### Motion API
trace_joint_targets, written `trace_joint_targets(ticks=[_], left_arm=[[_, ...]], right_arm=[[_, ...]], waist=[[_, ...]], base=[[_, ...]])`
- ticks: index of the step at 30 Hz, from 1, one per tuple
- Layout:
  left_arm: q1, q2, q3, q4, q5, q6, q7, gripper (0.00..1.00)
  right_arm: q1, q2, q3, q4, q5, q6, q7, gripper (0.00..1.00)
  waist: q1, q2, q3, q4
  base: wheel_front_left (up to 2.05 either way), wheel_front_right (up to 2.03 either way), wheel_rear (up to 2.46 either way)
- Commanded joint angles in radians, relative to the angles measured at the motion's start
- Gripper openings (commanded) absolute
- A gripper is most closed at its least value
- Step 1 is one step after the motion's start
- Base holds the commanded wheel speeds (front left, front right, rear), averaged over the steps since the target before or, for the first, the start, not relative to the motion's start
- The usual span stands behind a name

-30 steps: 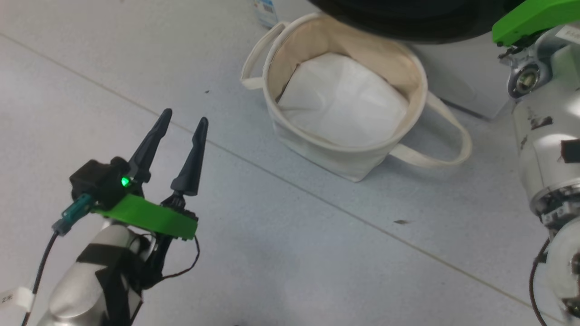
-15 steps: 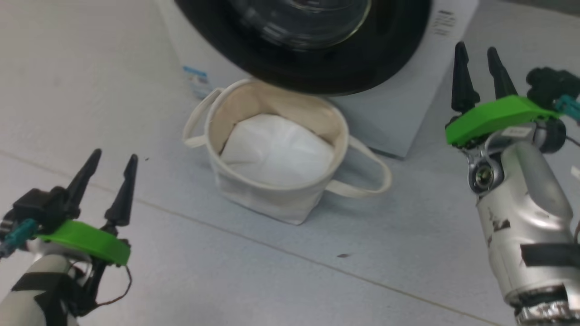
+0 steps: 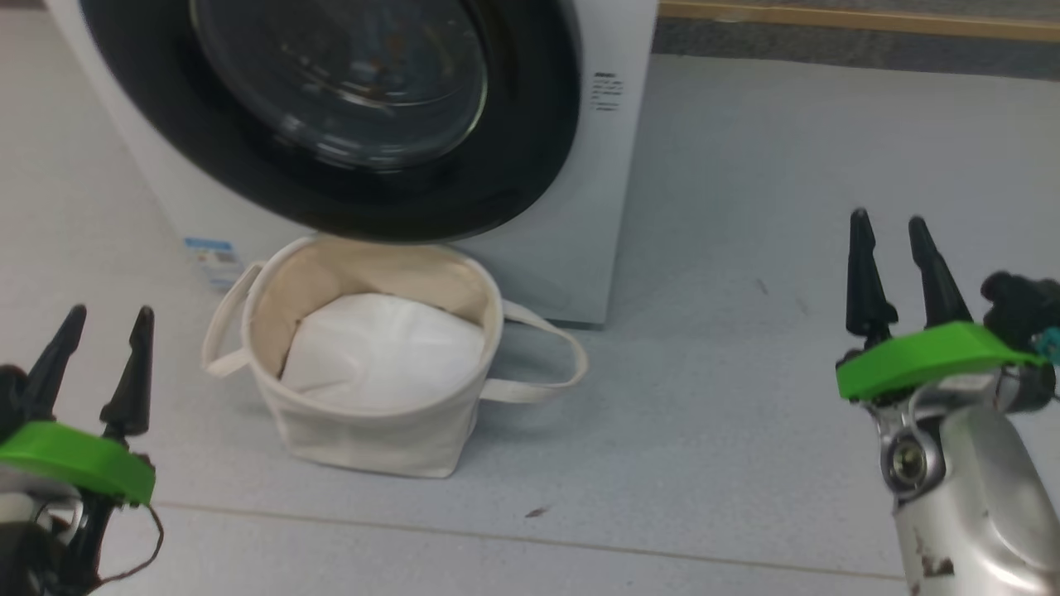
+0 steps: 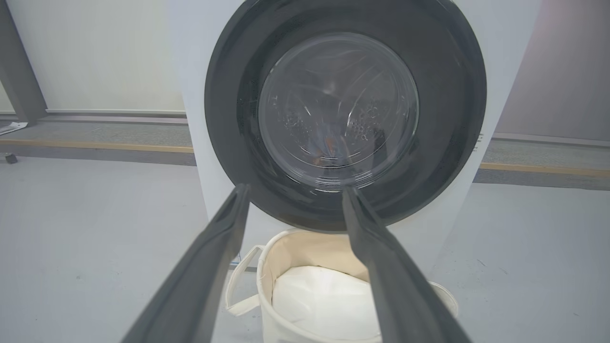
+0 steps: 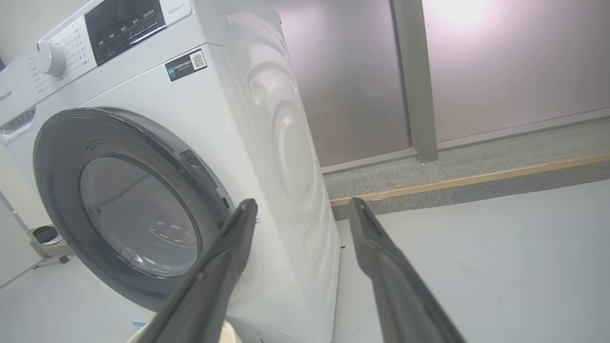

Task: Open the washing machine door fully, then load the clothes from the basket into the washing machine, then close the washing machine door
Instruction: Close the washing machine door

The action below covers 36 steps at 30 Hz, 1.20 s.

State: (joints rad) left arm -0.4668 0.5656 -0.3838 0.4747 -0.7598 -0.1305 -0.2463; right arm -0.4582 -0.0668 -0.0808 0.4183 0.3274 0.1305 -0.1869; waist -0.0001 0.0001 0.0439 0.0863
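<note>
Round black-rimmed glass washing machine door point(image 3: 339, 91) sits shut on the white front-loading washing machine point(image 3: 617, 174). Round cream canvas basket point(image 3: 364, 447) stands on the floor just in front, below the door, with white padding point(image 3: 381, 348) inside. Left gripper point(image 3: 109, 313) and right gripper point(image 3: 888, 218): fingers apart, both empty, well clear of the basket
</note>
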Motion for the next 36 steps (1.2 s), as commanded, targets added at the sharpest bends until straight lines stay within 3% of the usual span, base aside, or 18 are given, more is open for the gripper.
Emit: trace_joint_targets(ticks=[1, 5, 15, 36], left_arm=[[-0.023, 0.064, 0.055, -0.014, -0.006, 0.005, -0.001, 1.0], [0.001, 0.088, 0.041, -0.015, 0.021, 0.008, -0.004, 1.0], [0.035, 0.072, 0.047, -0.012, 0.001, 0.035, -0.001, 1.0], [0.098, 0.086, 0.035, -0.081, -0.034, 0.039, 0.019, 1.0]], right_arm=[[-0.007, 0.016, 0.02, -0.051, 0.0, 0.0, 0.009, 1.0], [0.073, 0.016, 0.016, -0.135, -0.002, 0.0, 0.039, 1.0], [0.211, 0.016, -0.001, -0.253, 0.023, 0.0, 0.081, 1.0], [0.27, 0.017, -0.029, -0.264, 0.062, 0.0, 0.066, 1.0]], waist=[[0.0001, -0.0001, -0.028, -0.042], [0.0001, -0.0001, -0.047, -0.084], [0.0001, -0.0001, -0.069, -0.138], [0.0001, -0.0001, -0.091, -0.148]], base=[[0.0, 0.0, 0.0], [0.0, 0.0, 0.0], [0.0, 0.0, 0.0], [0.0, 0.0, 0.0]])
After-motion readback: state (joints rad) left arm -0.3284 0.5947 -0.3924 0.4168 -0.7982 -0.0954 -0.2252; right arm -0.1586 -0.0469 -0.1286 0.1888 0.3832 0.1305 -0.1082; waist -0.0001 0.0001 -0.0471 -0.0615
